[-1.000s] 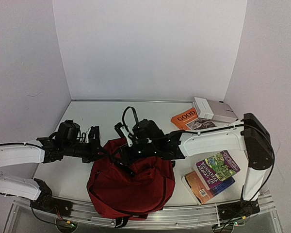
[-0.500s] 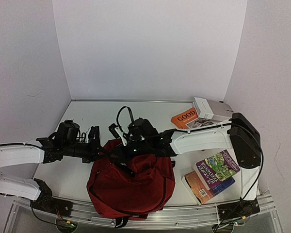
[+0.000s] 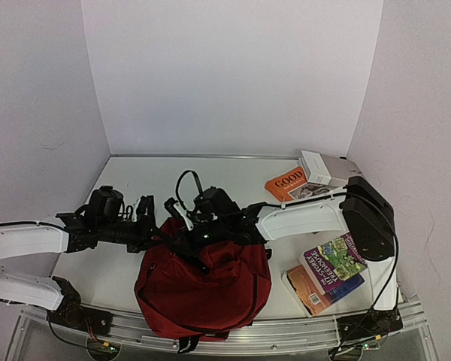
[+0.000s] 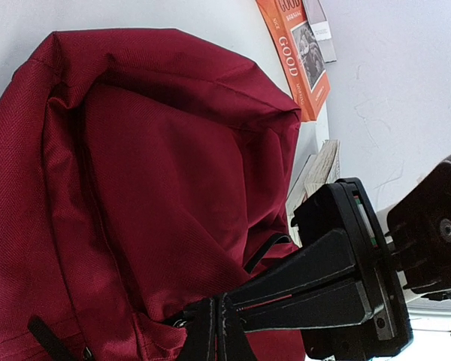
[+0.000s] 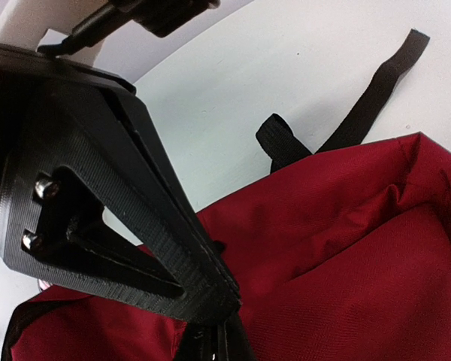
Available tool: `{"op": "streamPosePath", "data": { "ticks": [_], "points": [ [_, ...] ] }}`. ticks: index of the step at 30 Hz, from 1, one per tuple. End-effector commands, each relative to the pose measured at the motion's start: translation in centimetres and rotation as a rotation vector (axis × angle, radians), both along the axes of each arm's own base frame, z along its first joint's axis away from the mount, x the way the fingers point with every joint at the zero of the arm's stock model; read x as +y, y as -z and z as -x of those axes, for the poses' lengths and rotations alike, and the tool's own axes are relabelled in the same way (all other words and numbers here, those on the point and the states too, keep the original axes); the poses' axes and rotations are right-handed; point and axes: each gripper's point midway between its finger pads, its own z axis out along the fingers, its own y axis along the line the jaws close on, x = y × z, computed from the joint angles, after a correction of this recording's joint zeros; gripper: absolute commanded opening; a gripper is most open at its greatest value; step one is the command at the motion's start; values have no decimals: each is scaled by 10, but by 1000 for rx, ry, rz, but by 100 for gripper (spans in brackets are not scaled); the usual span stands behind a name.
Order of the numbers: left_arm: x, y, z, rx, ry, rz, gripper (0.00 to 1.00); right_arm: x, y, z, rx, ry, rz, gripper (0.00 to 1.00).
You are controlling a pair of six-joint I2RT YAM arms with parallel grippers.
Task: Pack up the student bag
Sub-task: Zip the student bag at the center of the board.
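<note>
The dark red student bag [image 3: 210, 289] lies at the table's near middle, its top toward the back. At the bag's top left corner, my left gripper [image 3: 156, 235] is shut with red fabric bunched against its tips. In the left wrist view the left gripper [image 4: 218, 331] has its pads pressed together on a seam of the bag [image 4: 158, 173]. Reaching across from the right, my right gripper [image 3: 182, 242] sits on the bag's top edge. In the right wrist view the right gripper [image 5: 222, 342] is shut against the bag [image 5: 346, 263]; what it pinches is hidden.
An orange "GOOD" book [image 3: 286, 183] and a white box [image 3: 331, 169] lie at the back right. A colourful book [image 3: 334, 259] rests on an orange one [image 3: 319, 289] right of the bag. Black straps [image 5: 376, 90] trail behind the bag's top.
My right arm has swung left over the bag's top and its gripper has gone from open to shut there. The left arm and bag have stayed put.
</note>
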Motion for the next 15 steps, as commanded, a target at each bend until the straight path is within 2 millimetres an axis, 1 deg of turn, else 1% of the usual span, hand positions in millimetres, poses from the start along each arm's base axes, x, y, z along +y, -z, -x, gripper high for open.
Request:
{"op": "streamPosePath", "data": {
  "ticks": [1,2,5,6,7,10,15],
  "points": [
    [-5,-16,-4,-35,20,16,3,7,-21,-5,-28,22,-65,0],
    [-4,-13,-2,-28,25,5,10,4,-22,-11,-36,62,-61,0],
    [2,-3,3,-6,24,-37,43,-7,-23,-24,-46,172,-44,0],
    [4,0,4,2,24,-53,49,-10,-23,-26,-45,195,-43,0],
    [6,4,7,13,26,-71,53,-12,-24,-28,-44,212,-44,0],
    [5,12,18,34,61,-97,59,-15,-25,-29,-35,235,-46,0],
    [-4,24,42,53,130,-154,59,-16,-27,-32,-35,256,-50,0]
  ]
}}
